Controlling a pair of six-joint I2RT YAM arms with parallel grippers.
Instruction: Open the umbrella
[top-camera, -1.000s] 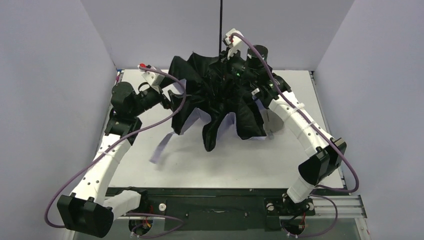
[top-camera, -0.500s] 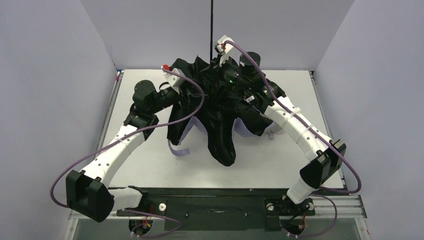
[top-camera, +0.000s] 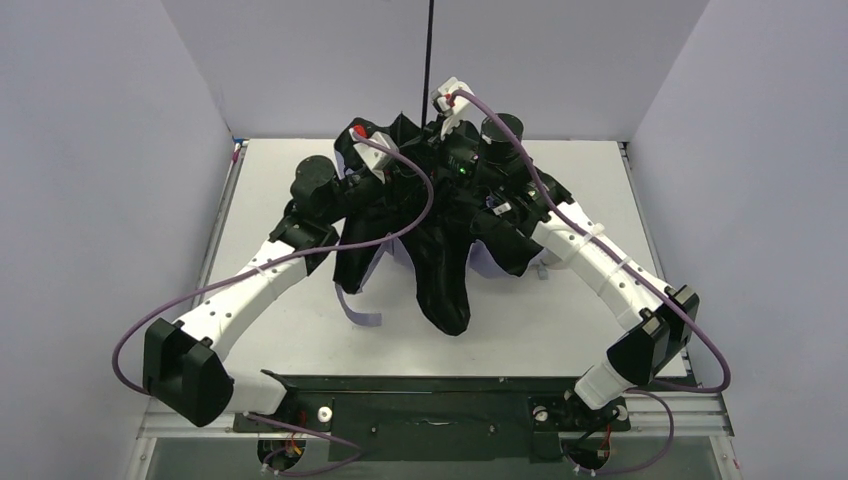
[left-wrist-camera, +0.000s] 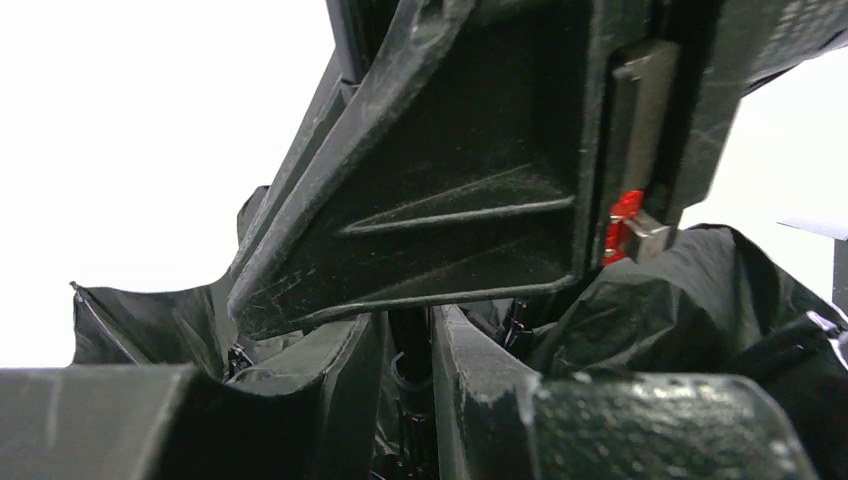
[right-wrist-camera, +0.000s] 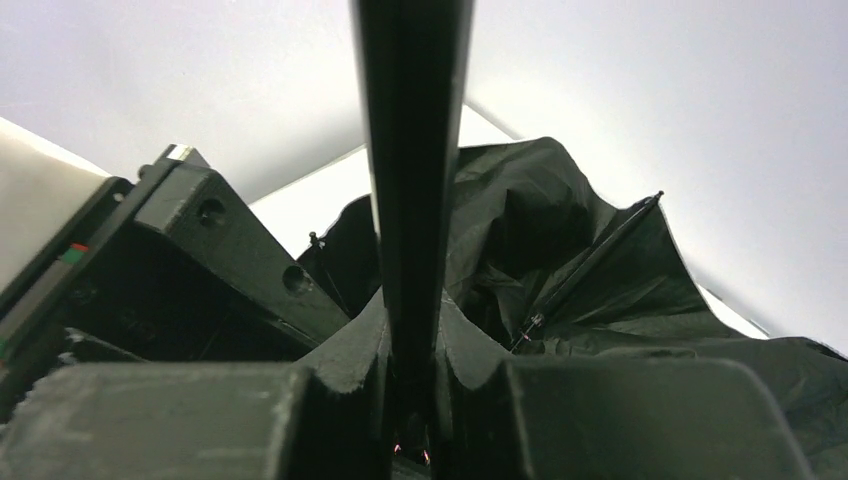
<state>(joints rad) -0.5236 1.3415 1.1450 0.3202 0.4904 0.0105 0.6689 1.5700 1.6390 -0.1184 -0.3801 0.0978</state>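
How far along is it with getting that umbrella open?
Done: the umbrella is held up with its thin shaft extended upright. In hand: the right gripper is clamped on the shaft, and the left gripper looks closed on it close by. Left: the canopy hangs in limp black folds, not yet spread out or locked open.

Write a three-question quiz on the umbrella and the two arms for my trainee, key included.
1. True or false: the umbrella is fully spread open.
2. What does the right gripper clamp? A. the shaft B. a strap C. nothing
3. Fill in: seen from above, the fabric showing is mostly ____.
Key: 1 false, it hangs in folds; 2 A; 3 black.
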